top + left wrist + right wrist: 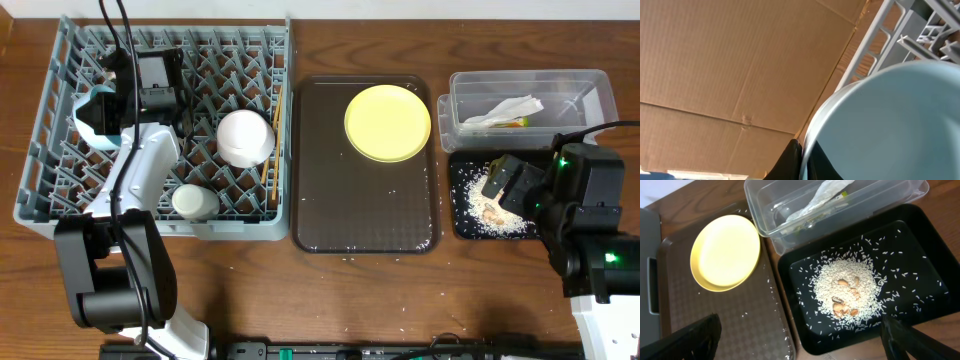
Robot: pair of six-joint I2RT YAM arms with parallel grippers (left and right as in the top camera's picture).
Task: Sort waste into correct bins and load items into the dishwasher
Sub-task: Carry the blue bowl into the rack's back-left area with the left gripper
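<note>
My left gripper [802, 160] is shut on the rim of the light blue bowl [890, 125], held tilted at the far left of the grey dish rack [60, 190]; the bowl shows in the overhead view [92, 112]. A white bowl [245, 137], a white cup [195, 203] and wooden chopsticks [271, 140] sit in the rack. The yellow plate [387, 122] lies on the brown tray [360, 215], and shows in the right wrist view [725, 251]. My right gripper [800, 335] is open and empty above the black tray [920, 240] of rice scraps [847, 292]. The clear tub [880, 205] holds the napkin [815, 202] and wrapper [515, 122].
Loose rice grains lie on the brown tray [730, 320] and on the wooden table [400, 300] in front of it. A brown cardboard wall [730, 65] fills the left wrist view beyond the rack's edge.
</note>
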